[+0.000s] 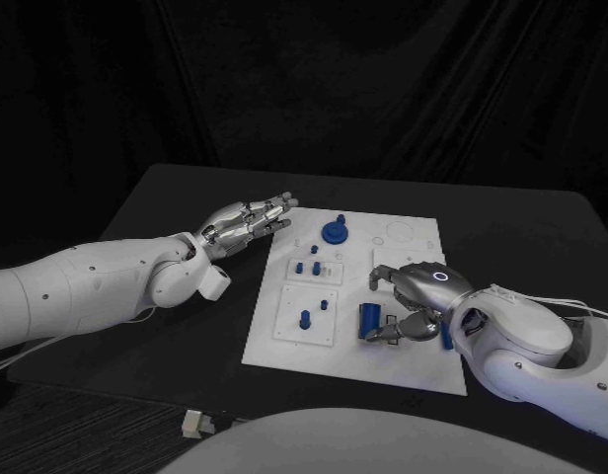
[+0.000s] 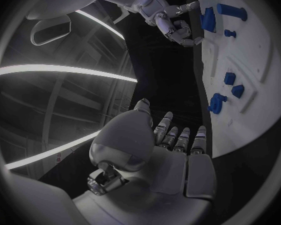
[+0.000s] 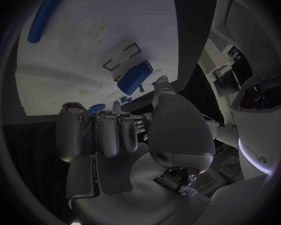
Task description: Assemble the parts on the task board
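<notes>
- Silver fingers of the left hand [image 1: 248, 219] lie straight and close together, holding nothing; it hovers over the black table [image 1: 176, 197] just beside the board's [image 1: 404, 370] far-left corner. If it swings right, it could clip the round knob part [image 1: 336, 231] standing near that corner.
- Blue small parts [image 1: 309, 267] sit in the upper-left panel of the board, and a peg [image 1: 304, 318] stands in the panel below. These look seated; a sideways push on the board would likely shift them together.
- A blue cylinder [image 1: 370, 316] lies on the board's middle, touching or just clear of the right hand's fingertips. It is not pinched.
- The right hand [image 1: 420, 291] hangs over the board's right half, fingers curled down toward the cylinder. A shallow pinch could let the round part roll away or tip out when lifted.
- A long bar [image 1: 446, 334] lies just beside that hand near the wrist; the wrist could knock it off the board's edge.
</notes>
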`<state>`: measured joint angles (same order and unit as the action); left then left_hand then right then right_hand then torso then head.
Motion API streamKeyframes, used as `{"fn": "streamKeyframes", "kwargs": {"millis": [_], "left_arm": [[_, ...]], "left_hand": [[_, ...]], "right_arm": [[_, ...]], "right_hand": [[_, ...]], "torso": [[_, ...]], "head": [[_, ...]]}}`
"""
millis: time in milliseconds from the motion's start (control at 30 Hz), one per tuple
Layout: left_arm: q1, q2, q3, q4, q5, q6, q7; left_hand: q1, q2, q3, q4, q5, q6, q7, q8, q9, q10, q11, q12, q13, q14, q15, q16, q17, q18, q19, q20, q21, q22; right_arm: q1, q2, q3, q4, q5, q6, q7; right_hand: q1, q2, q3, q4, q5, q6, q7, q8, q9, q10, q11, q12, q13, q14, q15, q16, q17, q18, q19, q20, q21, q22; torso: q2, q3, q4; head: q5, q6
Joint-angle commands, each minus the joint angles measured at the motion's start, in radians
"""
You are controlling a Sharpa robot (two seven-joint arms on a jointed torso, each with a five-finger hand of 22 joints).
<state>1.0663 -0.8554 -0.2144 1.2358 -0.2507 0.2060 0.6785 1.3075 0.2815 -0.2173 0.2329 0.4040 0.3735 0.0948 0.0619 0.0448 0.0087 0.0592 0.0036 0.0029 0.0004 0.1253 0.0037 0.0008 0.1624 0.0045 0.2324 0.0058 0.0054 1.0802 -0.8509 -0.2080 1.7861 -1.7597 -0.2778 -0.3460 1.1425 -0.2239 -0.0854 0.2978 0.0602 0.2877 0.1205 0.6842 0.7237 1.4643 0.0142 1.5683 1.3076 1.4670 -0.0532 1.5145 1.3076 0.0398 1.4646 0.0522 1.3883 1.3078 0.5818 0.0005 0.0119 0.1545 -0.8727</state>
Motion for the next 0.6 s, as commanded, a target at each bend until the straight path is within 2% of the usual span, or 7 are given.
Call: {"fn": "streamKeyframes", "kwargs": {"millis": [33,167,400,467,533,600], "left_arm": [[-0.001,0.002,0.001,0.002,0.006,0.015,0.064],[-0.002,0.002,0.001,0.002,0.006,0.017,0.062],[-0.002,0.002,0.001,0.001,0.006,0.022,0.058],[-0.002,0.002,0.001,0.001,0.006,0.023,0.058],[-0.002,0.002,0.001,0.001,0.006,0.024,0.057],[-0.002,0.002,0.001,0.001,0.006,0.024,0.057]], "left_hand": [[0.010,-0.001,-0.002,-0.006,0.006,0.005,0.003,0.003,0.001,-0.001,0.006,-0.001,0.000,0.000,0.005,-0.004,-0.001,0.015,-0.001,0.008,-0.002,0.001],[0.010,-0.001,-0.002,-0.006,0.006,0.005,0.003,0.003,0.001,-0.001,0.006,-0.001,0.000,0.000,0.005,-0.004,-0.001,0.015,-0.001,0.008,-0.002,0.001],[0.010,0.000,-0.002,-0.006,0.006,0.005,0.003,0.003,0.001,-0.001,0.006,-0.001,0.000,0.000,0.005,-0.004,-0.001,0.015,-0.001,0.008,-0.002,0.001],[0.010,0.000,-0.002,-0.007,0.006,0.005,0.004,0.004,0.001,-0.001,0.007,-0.001,0.000,0.000,0.005,-0.004,-0.001,0.015,-0.001,0.008,-0.002,0.001],[0.010,0.000,-0.002,-0.007,0.006,0.005,0.004,0.004,0.001,-0.001,0.007,-0.001,0.000,0.000,0.005,-0.004,-0.001,0.015,-0.001,0.008,-0.002,0.001],[0.010,0.000,-0.002,-0.007,0.006,0.005,0.004,0.004,0.001,-0.001,0.007,-0.001,0.000,0.000,0.005,-0.004,-0.001,0.015,-0.001,0.008,-0.002,0.001]], "right_arm": [[-0.006,0.003,0.000,-0.002,-0.032,0.041,-0.054],[-0.013,0.007,0.000,-0.004,-0.033,0.056,-0.062],[-0.021,0.013,0.000,-0.008,-0.033,0.067,-0.063],[-0.023,0.015,0.000,-0.009,-0.033,0.066,-0.060],[-0.024,0.017,0.000,-0.010,-0.033,0.064,-0.056],[-0.025,0.019,0.000,-0.010,-0.033,0.063,-0.053]], "right_hand": [[0.009,0.009,0.010,0.000,0.003,-0.010,0.001,0.019,0.004,0.106,0.009,0.003,0.263,0.077,0.006,-0.005,0.142,0.007,0.018,0.008,-0.008,0.198],[0.011,0.011,0.012,0.000,0.006,-0.018,0.001,0.043,0.009,0.106,0.010,0.003,0.263,0.076,0.008,-0.008,0.136,0.009,0.015,0.009,-0.017,0.196],[0.019,0.028,0.026,-0.001,0.017,-0.035,-0.002,0.129,0.030,0.106,0.010,0.003,0.263,0.073,0.008,-0.013,0.128,0.013,0.008,0.011,-0.035,0.191],[0.025,0.039,0.034,-0.002,0.033,-0.041,-0.004,0.158,0.036,0.106,0.008,0.003,0.263,0.073,0.007,-0.013,0.128,0.013,0.008,0.011,-0.036,0.191],[0.031,0.051,0.043,-0.004,0.076,-0.048,-0.007,0.191,0.042,0.106,0.006,0.003,0.263,0.073,0.006,-0.013,0.128,0.013,0.009,0.009,-0.037,0.191],[0.035,0.057,0.046,-0.004,0.098,-0.052,-0.008,0.207,0.043,0.106,0.005,0.003,0.263,0.073,0.005,-0.013,0.129,0.013,0.009,0.008,-0.037,0.192]], "torso": [[0.000,-0.0002,0.0005],[0.000,0.0001,0.0004],[0.000,0.0000,0.0000],[0.000,0.0000,0.0001],[0.001,-0.0001,0.0001],[0.001,0.0000,0.0001]], "head": [[-0.002,0.000],[-0.001,0.000],[-0.002,0.000],[-0.003,0.000],[-0.003,0.000],[-0.002,0.000]]}}
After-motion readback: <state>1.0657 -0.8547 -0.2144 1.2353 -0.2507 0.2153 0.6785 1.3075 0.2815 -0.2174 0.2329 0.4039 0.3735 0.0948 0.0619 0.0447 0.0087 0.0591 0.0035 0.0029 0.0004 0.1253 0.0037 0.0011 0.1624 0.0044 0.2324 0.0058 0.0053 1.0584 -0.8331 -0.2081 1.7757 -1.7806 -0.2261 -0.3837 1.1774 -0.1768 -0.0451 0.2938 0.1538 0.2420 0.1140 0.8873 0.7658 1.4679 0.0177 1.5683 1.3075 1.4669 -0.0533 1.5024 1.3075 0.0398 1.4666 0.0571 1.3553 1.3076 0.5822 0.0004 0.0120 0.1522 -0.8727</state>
